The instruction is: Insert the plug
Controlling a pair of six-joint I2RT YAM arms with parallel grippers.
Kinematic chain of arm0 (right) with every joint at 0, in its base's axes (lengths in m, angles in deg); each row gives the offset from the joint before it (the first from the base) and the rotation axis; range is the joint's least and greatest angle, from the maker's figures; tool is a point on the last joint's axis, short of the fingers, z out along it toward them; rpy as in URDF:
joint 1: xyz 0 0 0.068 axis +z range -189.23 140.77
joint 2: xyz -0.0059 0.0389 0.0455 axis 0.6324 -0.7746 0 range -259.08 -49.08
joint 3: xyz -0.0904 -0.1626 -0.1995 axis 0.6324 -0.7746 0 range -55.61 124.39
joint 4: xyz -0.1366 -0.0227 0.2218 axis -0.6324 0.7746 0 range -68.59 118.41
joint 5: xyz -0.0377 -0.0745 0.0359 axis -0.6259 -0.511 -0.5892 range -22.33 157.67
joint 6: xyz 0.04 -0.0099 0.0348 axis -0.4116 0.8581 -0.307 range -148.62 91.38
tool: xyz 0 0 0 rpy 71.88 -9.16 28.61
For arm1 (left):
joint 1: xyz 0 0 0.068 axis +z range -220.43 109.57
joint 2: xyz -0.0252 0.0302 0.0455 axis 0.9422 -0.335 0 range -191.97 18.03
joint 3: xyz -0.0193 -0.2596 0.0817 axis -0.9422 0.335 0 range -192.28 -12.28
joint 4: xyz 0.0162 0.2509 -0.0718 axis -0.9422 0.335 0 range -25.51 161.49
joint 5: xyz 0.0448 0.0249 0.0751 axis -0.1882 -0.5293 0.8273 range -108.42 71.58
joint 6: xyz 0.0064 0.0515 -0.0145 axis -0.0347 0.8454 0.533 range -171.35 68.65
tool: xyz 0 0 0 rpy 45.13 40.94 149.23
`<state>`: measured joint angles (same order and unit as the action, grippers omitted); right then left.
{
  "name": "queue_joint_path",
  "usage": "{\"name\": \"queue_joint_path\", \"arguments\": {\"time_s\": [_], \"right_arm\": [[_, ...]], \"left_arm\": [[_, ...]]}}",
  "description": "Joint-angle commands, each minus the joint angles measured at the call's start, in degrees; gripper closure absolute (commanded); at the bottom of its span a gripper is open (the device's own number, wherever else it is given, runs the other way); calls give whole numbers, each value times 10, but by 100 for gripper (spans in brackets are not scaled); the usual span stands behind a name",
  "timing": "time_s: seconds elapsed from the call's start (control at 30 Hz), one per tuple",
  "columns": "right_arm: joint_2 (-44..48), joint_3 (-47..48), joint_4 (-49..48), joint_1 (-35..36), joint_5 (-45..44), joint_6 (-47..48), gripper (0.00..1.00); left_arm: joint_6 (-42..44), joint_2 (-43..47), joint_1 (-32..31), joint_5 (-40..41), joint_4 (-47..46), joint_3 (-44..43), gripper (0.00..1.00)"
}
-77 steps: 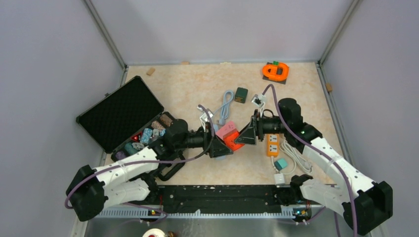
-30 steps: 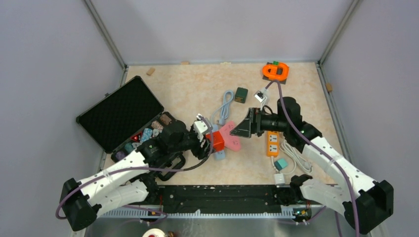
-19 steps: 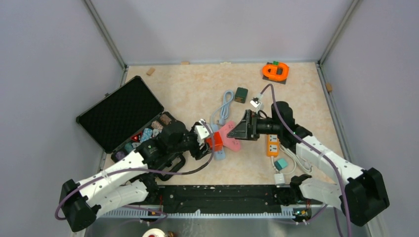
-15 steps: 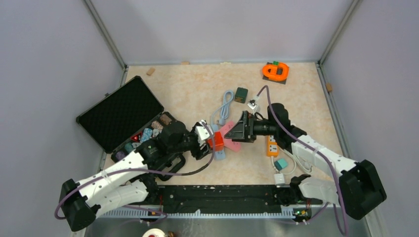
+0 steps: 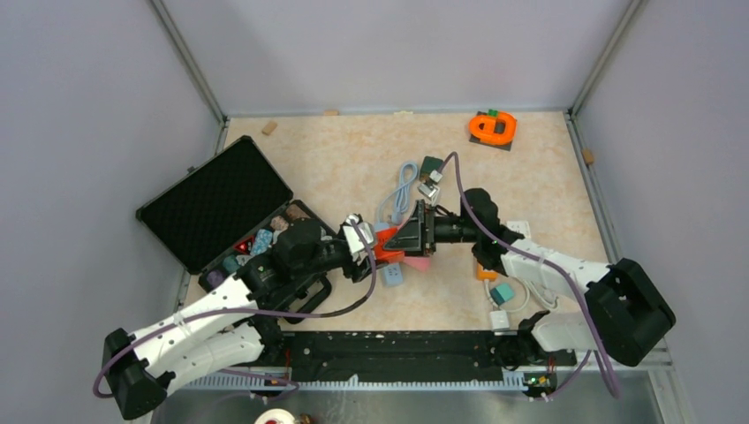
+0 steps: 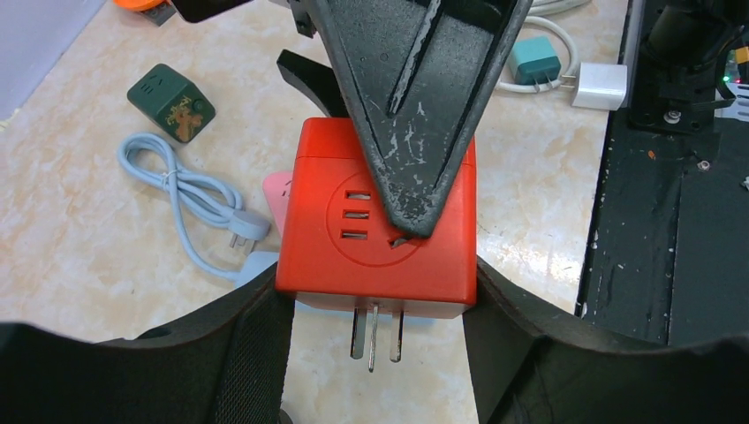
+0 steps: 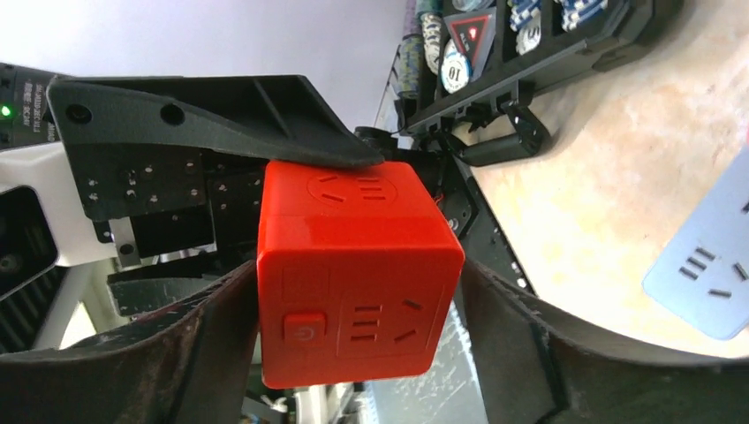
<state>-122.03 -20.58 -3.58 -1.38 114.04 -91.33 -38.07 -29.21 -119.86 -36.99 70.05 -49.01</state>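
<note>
Red plug cube (image 6: 353,265) is held off the counter (image 5: 336,159), over its middle, between the two arms. The left tool (image 6: 378,305) is clamped on the cube. Its two black fingers (image 6: 256,353) press the cube's opposite side faces. Three metal prongs (image 6: 374,336) project from the cube's face nearest the left wrist camera. A round socket panel with slots is seen on the upper face.

The right tool (image 7: 358,283) is set around the same cube from the opposite side. In the left wrist view, one of its fingers lies flat along the socket face. In the right wrist view, both of its fingers are seen close against the cube's flanks. Whether they grip it or merely bracket it cannot be told.

A pink power strip (image 5: 415,262) lies on the counter just beside the cube in the top view. A pale blue cable (image 6: 185,190) and a dark green charger block (image 6: 170,91) lie farther back. A teal charger (image 6: 537,62) and a white adapter (image 6: 599,86) lie near the right arm's base. An open black case (image 5: 216,208) sits at the left.
</note>
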Motion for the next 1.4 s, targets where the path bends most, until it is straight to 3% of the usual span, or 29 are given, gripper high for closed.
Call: {"name": "queue_joint_path", "arguments": {"time_s": [0.0, 0.13, 0.17, 0.2, 0.23, 0.3, 0.33, 0.37, 0.57, 0.77, 0.87, 1.1, 1.37], "right_arm": [[-12, 31, -71, 7, 3, -30, 41], [-15, 37, -45, 7, 0, -17, 94], [-14, 40, -29, 7, -4, -6, 100], [-13, 43, -8, 7, -8, 9, 100], [-11, 47, 12, 7, -13, 23, 100], [-4, 62, 80, 7, -26, 71, 100], [-1, 76, 126, 7, -39, 102, 100], [3, 90, 177, 7, -59, 138, 100], [9, 184, 439, 3, -238, 309, 100], [9, 212, 503, -32, -297, 368, 100], [3, 220, 517, -59, -292, 385, 100], [-34, 239, 530, -84, -295, 415, 100], [-105, 284, 523, -92, -277, 434, 100]], "left_arm": [[-13, 7, -4, -3, -74, 0, 100], [-17, 7, -5, 4, -77, 7, 97], [-19, 8, -5, 5, -79, 9, 91], [-22, 8, -5, 6, -80, 12, 81], [-25, 10, -5, 11, -81, 14, 65], [-55, 11, -5, 43, -86, 22, 21], [-79, 12, -5, 65, -90, 26, 7], [-109, 13, -5, 92, -93, 30, 2], [-286, 18, -4, 234, -106, 77, 1], [-402, 8, 3, 268, -91, 98, 1], [-426, -8, 22, 242, -70, 89, 1], [-453, -51, 116, 87, -58, 64, 1], [-445, -97, 165, -3, -6, 22, 1]]}}
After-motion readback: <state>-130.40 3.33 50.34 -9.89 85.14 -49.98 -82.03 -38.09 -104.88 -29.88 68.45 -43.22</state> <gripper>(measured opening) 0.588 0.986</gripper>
